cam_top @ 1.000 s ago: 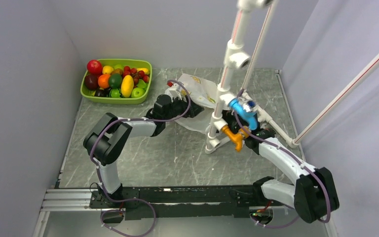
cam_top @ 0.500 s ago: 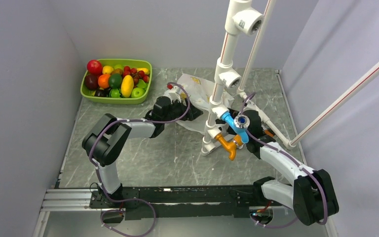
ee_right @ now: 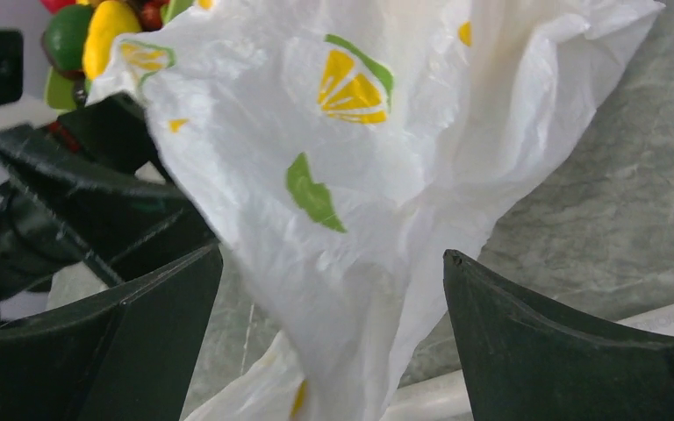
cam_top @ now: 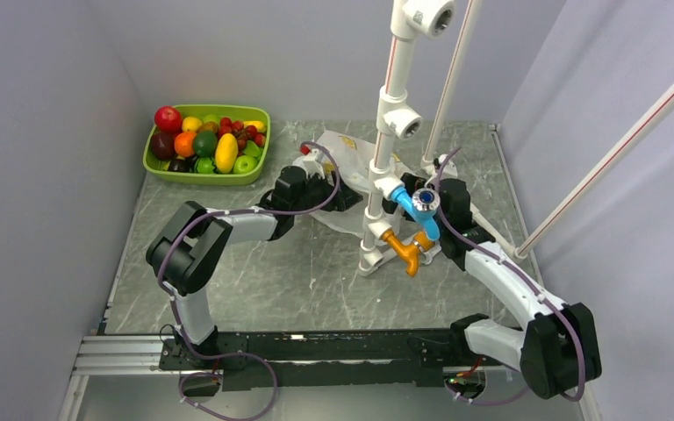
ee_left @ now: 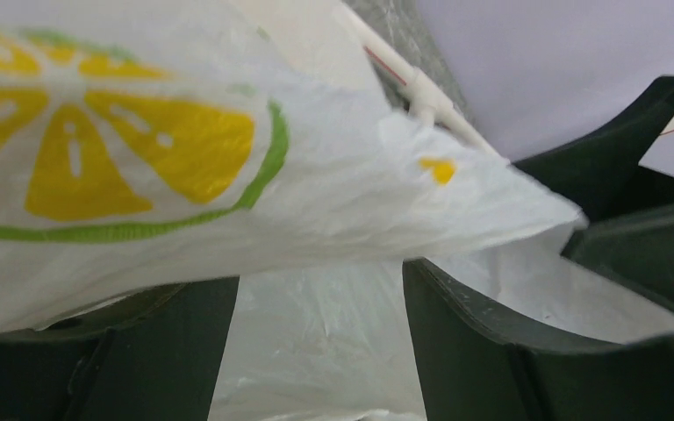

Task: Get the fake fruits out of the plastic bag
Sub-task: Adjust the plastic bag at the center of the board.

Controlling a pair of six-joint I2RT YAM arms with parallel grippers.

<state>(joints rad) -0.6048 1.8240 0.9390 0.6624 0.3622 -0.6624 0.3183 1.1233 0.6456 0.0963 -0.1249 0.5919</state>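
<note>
The plastic bag (cam_top: 355, 160), white with yellow lemon slices and green leaves, lies crumpled at the back middle of the table. My left gripper (cam_top: 338, 193) is at its left edge. In the left wrist view the bag (ee_left: 228, 158) drapes over my left gripper (ee_left: 320, 351), whose jaws stand apart with film between them. My right gripper (cam_top: 414, 184) is at the bag's right side. In the right wrist view it (ee_right: 332, 254) is wide open with the bag (ee_right: 360, 158) hanging between the fingers. No fruit shows inside the bag. A small red spot (cam_top: 303, 150) shows by its left edge.
A lime-green tray (cam_top: 259, 114) of mixed fruits stands at the back left; it shows in the right wrist view too (ee_right: 57, 88). A white pipe frame (cam_top: 384, 140) with blue and orange fittings stands over the bag's right side and hides part of it. Grey walls enclose the table (cam_top: 316, 272).
My right arm has moved away from me, up to the bag. The white pipe frame has shifted left in the view. My left arm has stayed almost still.
</note>
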